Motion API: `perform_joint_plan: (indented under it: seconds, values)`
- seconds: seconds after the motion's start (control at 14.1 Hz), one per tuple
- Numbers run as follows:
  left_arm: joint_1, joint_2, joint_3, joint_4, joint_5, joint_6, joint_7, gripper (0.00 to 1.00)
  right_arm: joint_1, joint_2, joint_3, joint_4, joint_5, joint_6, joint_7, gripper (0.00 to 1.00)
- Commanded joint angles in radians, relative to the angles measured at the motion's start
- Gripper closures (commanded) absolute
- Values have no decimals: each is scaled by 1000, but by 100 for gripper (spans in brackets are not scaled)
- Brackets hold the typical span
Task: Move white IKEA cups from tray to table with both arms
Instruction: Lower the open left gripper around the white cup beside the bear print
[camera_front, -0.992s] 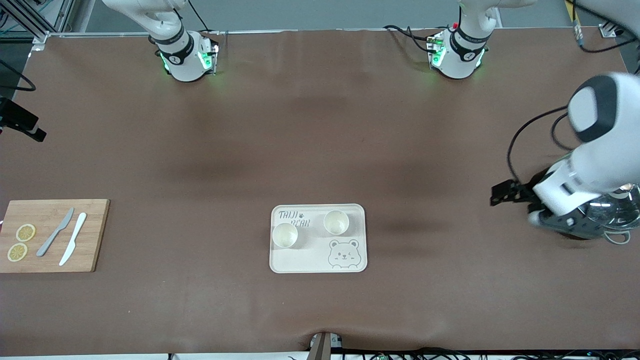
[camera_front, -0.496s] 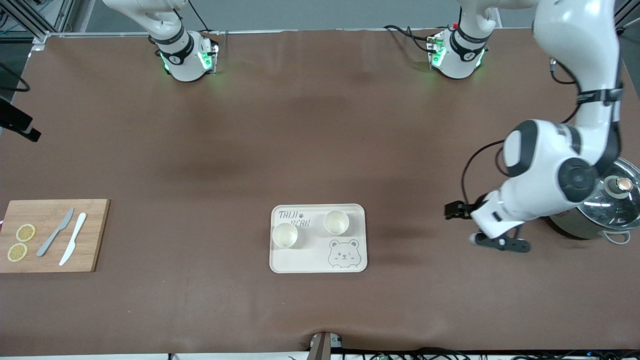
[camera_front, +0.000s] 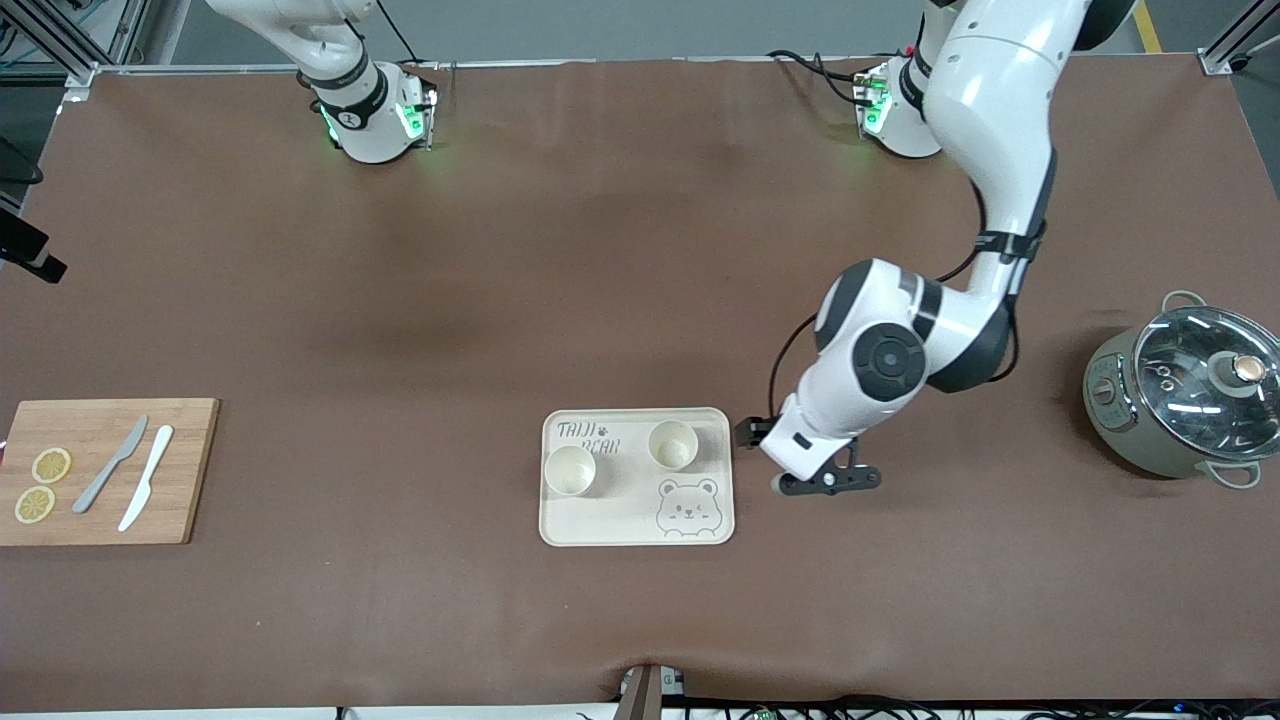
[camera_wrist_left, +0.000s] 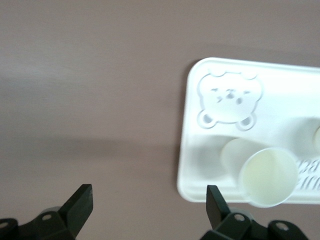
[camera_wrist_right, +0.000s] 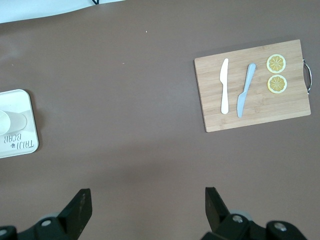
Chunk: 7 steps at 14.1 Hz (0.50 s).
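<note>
Standing on the bear-printed tray (camera_front: 637, 520): 2 white IKEA cups, cup 1 (camera_front: 672, 445) closest to the left gripper (camera_front: 800, 470), cup 2 (camera_front: 570, 470) a step farther from it toward the right arm's end. Both upright, apart. Left gripper: over bare table just beside the tray's edge, released, fingers (camera_wrist_left: 80, 205) spread, holding nothing. Right gripper (camera_wrist_right: 145, 210): high over bare table, released, waiting. Cutting board (camera_front: 100, 470): 2 knives (camera_front: 130, 475), 2 lemon slices (camera_front: 42, 485). Lidded pot (camera_front: 1180, 395): well apart from the left gripper, at the left arm's end.

Cutting board (camera_front: 105, 470), knives (camera_front: 130, 476), lemon slices (camera_front: 42, 484), pot (camera_front: 1180, 392)
</note>
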Motion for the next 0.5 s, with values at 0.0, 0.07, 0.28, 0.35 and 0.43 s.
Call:
perform_joint_plan:
  seconds: [0.0, 0.07, 0.28, 0.35, 0.43]
  values:
    - [-38, 55, 27, 58, 21, 30, -80, 0, -15, 15, 10, 22, 10, -7, 2, 0]
    - [-51, 63, 37, 60, 19, 38, -89, 0, -15, 15, 10, 21, 10, -7, -1, 0]
    - [-102, 97, 60, 60, 21, 122, -144, 0, 20, 18, 10, 19, 10, -5, 0, 0]
    - [-110, 97, 60, 60, 21, 123, -148, 0, 37, 21, 10, 19, 9, -4, 9, 0]
    - [-114, 97, 60, 60, 21, 123, -157, 0, 54, 27, 10, 19, 3, -2, 11, 0]
